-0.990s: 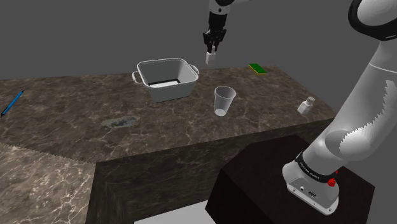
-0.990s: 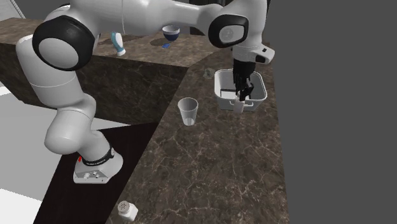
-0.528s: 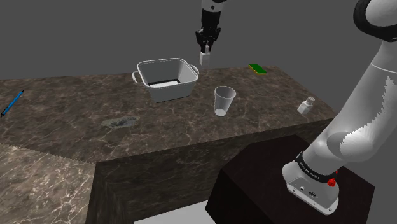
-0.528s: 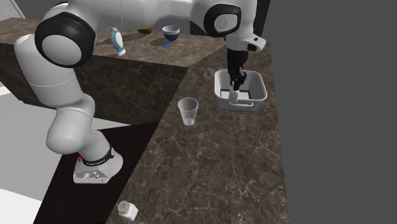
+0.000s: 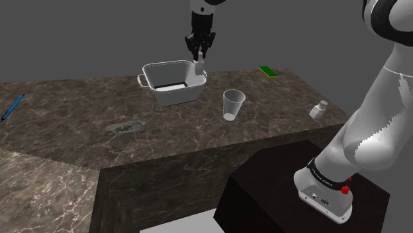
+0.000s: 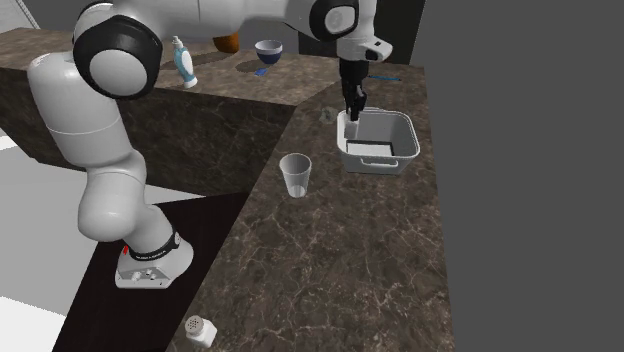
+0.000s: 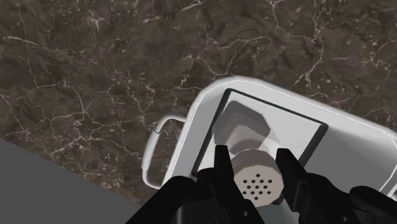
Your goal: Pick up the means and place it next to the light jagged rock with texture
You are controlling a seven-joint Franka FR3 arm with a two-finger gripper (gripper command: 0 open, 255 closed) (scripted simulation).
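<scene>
I have the claw [image 7: 253,156] pinching the small white shaker [image 7: 256,182] across its body, one finger on each side just under the perforated cap. In the shoulder view it hangs clear above the white tub [image 5: 165,64], over the corner at about two o'clock. It looks light and rigid, but I judge the smooth flat sides to be slippery (a twist could slide it out), so a grip low on the body suits it, kept upright so nothing spills. In the second exterior view, the small greyish lump [image 6: 327,115] at the tub's ten o'clock is probably the rock.
</scene>
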